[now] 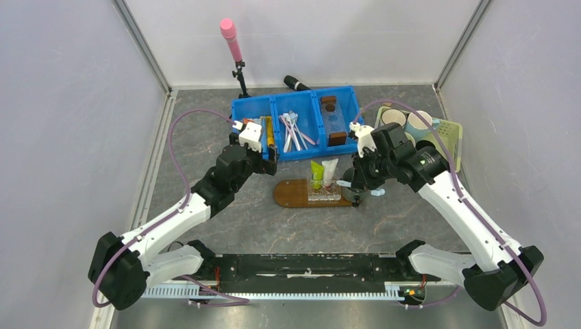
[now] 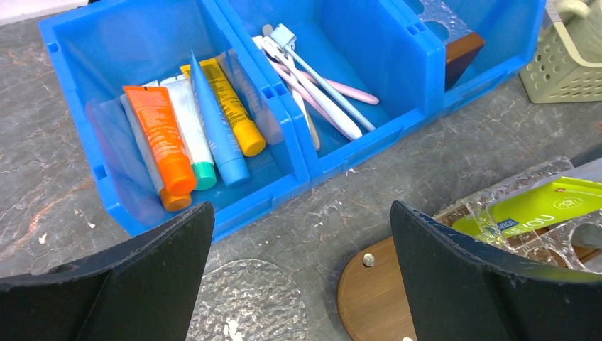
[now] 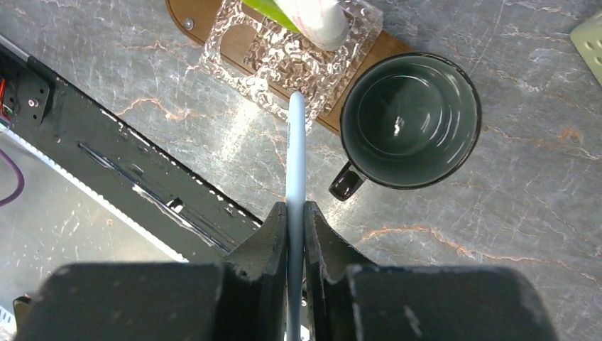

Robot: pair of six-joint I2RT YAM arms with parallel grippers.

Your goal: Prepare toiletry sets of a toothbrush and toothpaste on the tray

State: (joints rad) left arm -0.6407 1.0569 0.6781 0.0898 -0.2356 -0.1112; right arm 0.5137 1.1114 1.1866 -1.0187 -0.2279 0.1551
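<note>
the right claw (image 3: 296, 213) is pinched almost shut on the slim light blue toothbrush (image 3: 295, 156). it grips the handle so the free length runs straight out toward 12 o'clock in the wrist view. the toothbrush's far tip lies over the near edge of a clear dimpled holder with round holes (image 3: 284, 64) (whether it touches, i cannot tell). that holder sits on the flat oval tray of dark brown wood (image 1: 288, 194), which lies in the middle of the grey marbled bench (image 1: 274, 233). two toothpaste tubes stand tilted in the holder: a bright green tube (image 1: 316, 171) and, just beside it at 3 o'clock, a white tube (image 1: 330, 169). a glossy black mug (image 3: 410, 121) stands upright at 3 o'clock of the toothbrush tip, at the tray's end, with its handle toward 7 o'clock.

the left claw (image 2: 299, 234) is spread wide with nothing between its fingers. it hangs above the bench, with the tray's rounded end at 5 o'clock and the blue plastic three-compartment bin (image 2: 248, 206) at 12 o'clock. the bin's left compartment holds orange, white, light blue and yellow tubes lying side by side. the middle compartment holds pink and white toothbrushes. in the top view a pale green slotted basket (image 1: 449, 133) stands at 3 o'clock of the bin.
</note>
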